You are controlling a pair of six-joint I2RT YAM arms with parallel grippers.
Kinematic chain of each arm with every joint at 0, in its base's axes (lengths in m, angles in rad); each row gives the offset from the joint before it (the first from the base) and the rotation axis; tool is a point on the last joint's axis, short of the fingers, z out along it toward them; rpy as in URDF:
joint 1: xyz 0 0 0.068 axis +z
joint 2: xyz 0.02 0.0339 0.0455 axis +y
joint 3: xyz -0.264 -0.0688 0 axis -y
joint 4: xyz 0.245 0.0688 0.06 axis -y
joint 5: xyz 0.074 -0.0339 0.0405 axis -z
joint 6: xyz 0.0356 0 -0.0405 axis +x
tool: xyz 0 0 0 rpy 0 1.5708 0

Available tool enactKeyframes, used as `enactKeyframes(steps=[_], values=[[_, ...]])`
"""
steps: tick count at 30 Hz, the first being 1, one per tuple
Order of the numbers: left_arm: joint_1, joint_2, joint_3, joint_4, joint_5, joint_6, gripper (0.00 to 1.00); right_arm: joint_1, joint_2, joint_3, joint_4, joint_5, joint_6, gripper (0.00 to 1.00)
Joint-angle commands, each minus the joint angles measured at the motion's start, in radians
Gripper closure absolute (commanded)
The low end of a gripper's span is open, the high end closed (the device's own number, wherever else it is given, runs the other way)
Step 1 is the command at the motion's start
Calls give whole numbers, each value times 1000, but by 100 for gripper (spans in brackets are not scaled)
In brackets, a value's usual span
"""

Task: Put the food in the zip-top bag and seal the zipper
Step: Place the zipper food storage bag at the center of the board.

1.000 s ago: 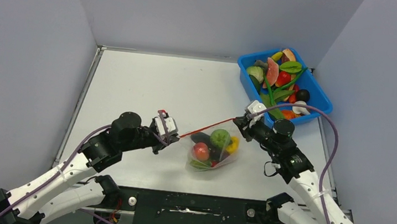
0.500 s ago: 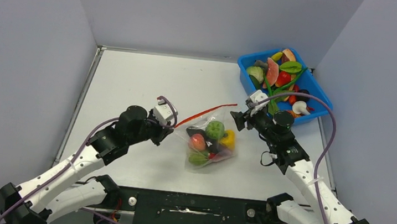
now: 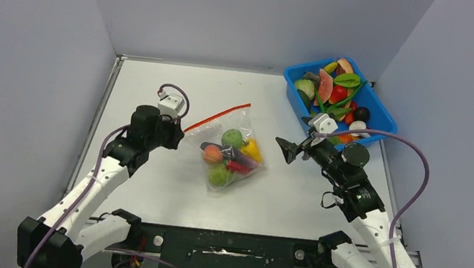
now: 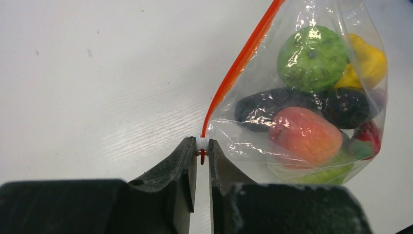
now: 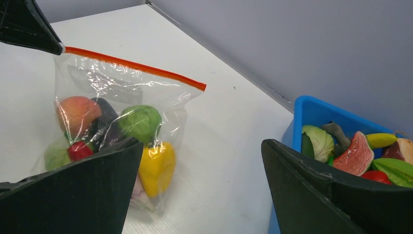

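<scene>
left gripper tight on zipper end, perhaps sealed; right gripper wide

A robot test cell in a lab, not a home; plain grey panels wall in a white table beyond and outboard of the left gripper and the right gripper; behind them, black-and-white robot arms trail purple cables; just beyond the right gripper sits a blue tub heaped with toy fruit and vegetables, props rather than groceries.

Bright, even light; soft shadows.
</scene>
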Motion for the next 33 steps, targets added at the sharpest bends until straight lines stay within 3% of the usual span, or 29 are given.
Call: enactKeyframes(steps=[1, 10, 15, 20, 24, 33], values=[[37, 14, 36, 49, -117, -90, 100, -1, -23, 51, -49, 4, 83, 2], [167, 33, -30, 93, -215, -212, 100, -1, 13, 115, -160, 155, 249, 2], [200, 19, -54, 94, -242, -295, 100, -1, 46, 159, -226, 302, 434, 2], [212, -6, -58, 81, -264, -330, 66, -3, 84, 212, -307, 305, 453, 2], [212, -28, -29, 57, -274, -353, 49, -2, 85, 216, -317, 333, 488, 2], [208, -89, 113, 37, -82, -396, 41, -1, 81, 209, -312, 351, 588, 2]])
